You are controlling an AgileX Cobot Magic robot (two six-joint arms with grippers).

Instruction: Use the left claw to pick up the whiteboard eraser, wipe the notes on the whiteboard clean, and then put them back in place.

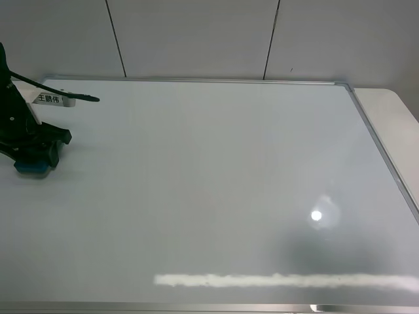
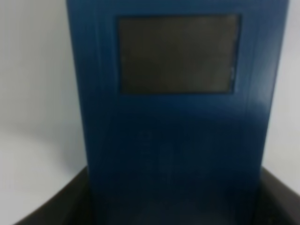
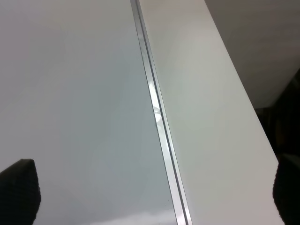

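The left claw sits low at the 9 o'clock edge of the whiteboard, its black fingers to either side of the eraser, which rests flat on the board surface. In the left wrist view the eraser fills the picture, dark patch uppermost, with black gripper parts curving in at both sides; the claw appears clamped on the eraser, though the contact itself lies outside the picture. A low grip of this kind keeps the felt underside pressed flat to the board, which is what wiping needs and also what setting the eraser down needs.

No notes can be seen anywhere on the board in the exterior view; the round spot near 4 o'clock and the pale streak along 6 o'clock are light reflections. Judged from this, the wiping is done or nearly so, and the eraser lies at the board's margin, a likely home spot, so release and lift would be the remaining step.

The right gripper is parked off to 3 o'clock, clear of the work: its wrist view shows the frame, the table beside it, and two dark finger tips far apart with nothing between them.
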